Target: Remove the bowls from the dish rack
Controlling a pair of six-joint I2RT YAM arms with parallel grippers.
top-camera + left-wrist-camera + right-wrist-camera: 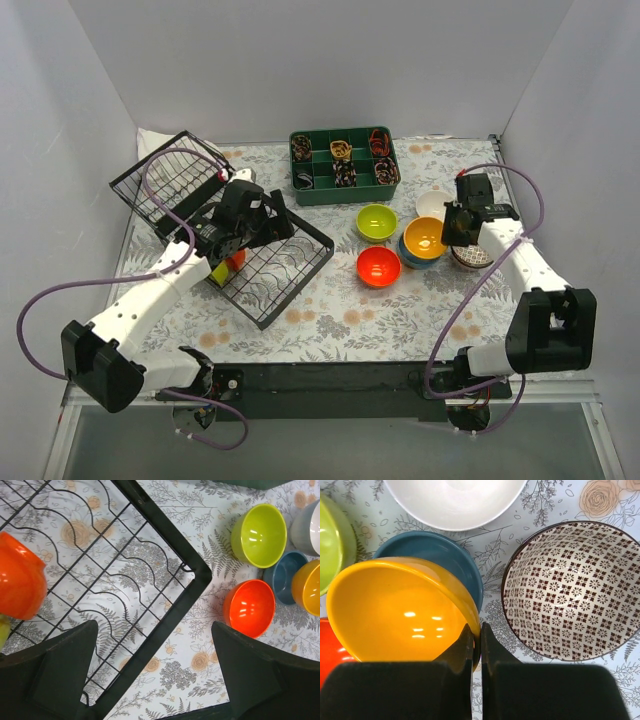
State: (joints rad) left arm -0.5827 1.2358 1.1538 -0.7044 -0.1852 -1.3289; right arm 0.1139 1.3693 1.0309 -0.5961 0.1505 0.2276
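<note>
The black wire dish rack [275,262] lies at the left; its corner shows in the left wrist view [150,565]. An orange bowl [236,259] [17,577] and a lime-yellow bowl [218,272] sit in it. My left gripper [258,228] [155,675] is open and empty above the rack's edge. My right gripper [450,230] [480,640] is shut on the rim of a yellow-orange bowl [395,610], which is tilted just above a blue bowl [440,555]. On the table beside it are a lime bowl [376,222], a red-orange bowl [378,266], a white bowl [455,500] and a mosaic bowl [575,590].
A green divided tray [345,165] with small items stands at the back centre. A tilted wire panel [170,180] leans at the back left. White walls enclose the table on three sides.
</note>
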